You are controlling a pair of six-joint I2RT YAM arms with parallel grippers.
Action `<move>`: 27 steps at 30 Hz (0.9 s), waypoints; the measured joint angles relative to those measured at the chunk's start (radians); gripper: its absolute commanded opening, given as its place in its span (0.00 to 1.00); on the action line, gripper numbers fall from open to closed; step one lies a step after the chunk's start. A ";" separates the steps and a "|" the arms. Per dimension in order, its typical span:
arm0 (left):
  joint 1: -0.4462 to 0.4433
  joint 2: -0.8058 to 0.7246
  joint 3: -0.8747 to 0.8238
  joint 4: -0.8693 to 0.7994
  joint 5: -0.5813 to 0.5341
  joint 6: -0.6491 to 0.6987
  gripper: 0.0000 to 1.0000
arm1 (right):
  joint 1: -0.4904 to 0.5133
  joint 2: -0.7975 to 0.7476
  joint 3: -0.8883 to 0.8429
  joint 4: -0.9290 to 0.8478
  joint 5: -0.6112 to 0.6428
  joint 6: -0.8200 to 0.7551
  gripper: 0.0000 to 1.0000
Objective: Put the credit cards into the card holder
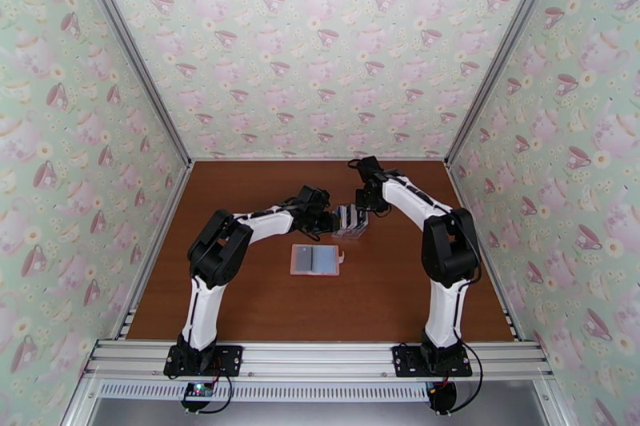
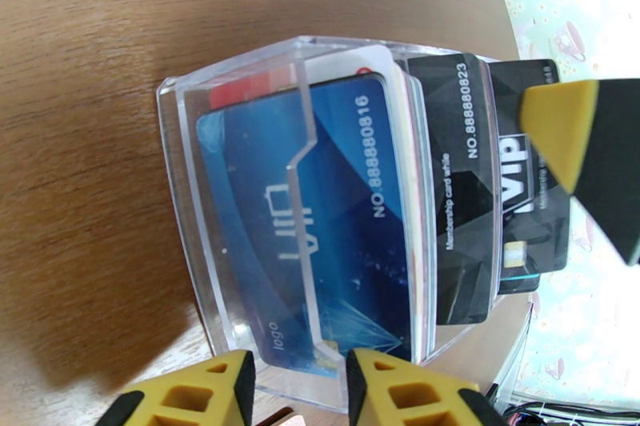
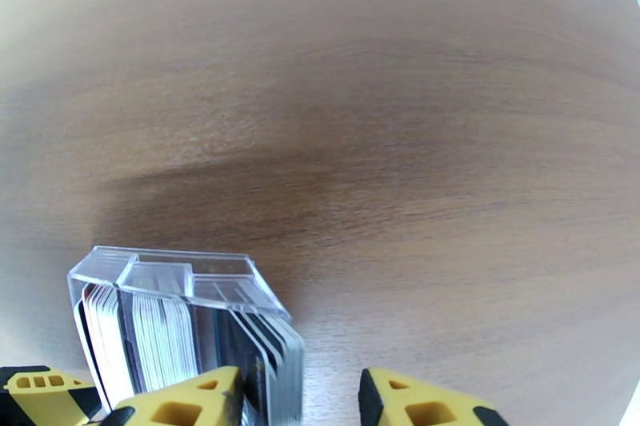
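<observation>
The credit cards (image 2: 464,180) stand on edge in a clear card rack (image 2: 180,172) near the middle of the bench (image 1: 240,292): a blue one in front, black ones behind. The card holder (image 1: 317,259) lies opened flat just beside the rack, toward the near edge, its pale pockets facing up. The left gripper (image 2: 296,396) is narrow and clamps the rack's front wall between its yellow fingers. The right gripper (image 3: 300,404) hangs over the rack's other end, its jaws partly apart with the end cards between them, not pinched.
</observation>
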 measured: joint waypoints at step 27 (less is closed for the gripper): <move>0.000 0.000 0.000 0.004 0.000 -0.016 0.37 | 0.008 -0.029 0.000 0.004 -0.057 0.000 0.06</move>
